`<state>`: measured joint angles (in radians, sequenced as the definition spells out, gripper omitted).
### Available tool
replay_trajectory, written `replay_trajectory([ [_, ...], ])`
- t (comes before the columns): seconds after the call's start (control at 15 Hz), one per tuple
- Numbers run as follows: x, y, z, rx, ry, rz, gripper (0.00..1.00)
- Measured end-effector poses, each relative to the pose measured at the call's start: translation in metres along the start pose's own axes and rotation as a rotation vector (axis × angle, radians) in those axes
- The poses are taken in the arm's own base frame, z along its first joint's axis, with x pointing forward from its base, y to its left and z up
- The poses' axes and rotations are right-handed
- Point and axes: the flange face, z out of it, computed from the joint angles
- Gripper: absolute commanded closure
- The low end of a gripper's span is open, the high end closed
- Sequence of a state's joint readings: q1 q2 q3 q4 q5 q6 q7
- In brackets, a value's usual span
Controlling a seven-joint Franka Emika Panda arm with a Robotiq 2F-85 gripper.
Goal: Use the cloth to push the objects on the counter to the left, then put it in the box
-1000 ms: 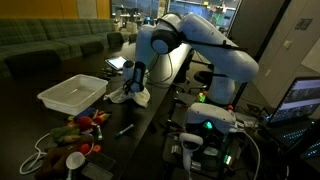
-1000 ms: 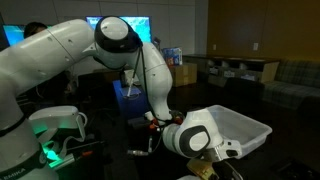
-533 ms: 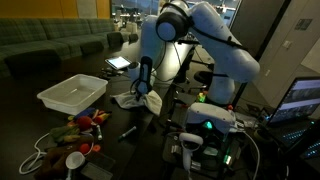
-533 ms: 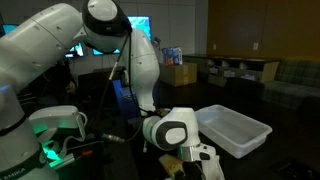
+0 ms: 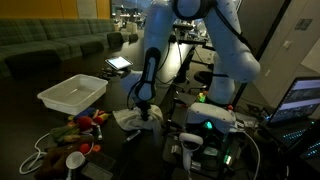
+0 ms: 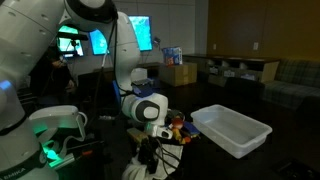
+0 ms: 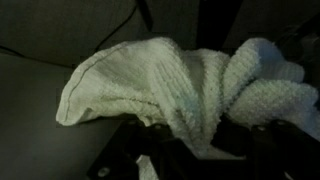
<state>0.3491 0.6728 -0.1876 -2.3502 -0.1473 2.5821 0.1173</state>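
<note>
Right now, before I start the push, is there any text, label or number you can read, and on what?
No text can be read in any view.
On the tablet: lit screen, too blurred.
On the wall screens: too small.
On the cloth: no print.

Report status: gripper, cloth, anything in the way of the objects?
Gripper shut on the cloth, cloth down at the counter. Objects clustered just beside it. Box beyond them; no blocker seen between.
</note>
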Motion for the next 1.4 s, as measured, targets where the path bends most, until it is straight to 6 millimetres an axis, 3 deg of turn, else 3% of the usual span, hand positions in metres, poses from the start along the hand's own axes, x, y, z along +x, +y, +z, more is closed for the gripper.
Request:
replay_trajectory([
  [0.27, 0.001, -0.078, -0.03, 0.127, -0.065, -0.139, 0.9],
  [0.53, 0.04, -0.129, -0.076, 0.293, -0.027, -0.094, 0.92],
  [0.73, 0.073, -0.135, -0.096, 0.39, -0.013, -0.013, 0.91],
  [0.93, 0.098, -0.132, -0.099, 0.477, -0.01, 0.068, 0.92],
  [1.2, 0.121, -0.128, -0.1, 0.563, 0.009, 0.171, 0.92],
  [1.4, 0.135, -0.122, -0.112, 0.61, 0.082, 0.25, 0.92],
])
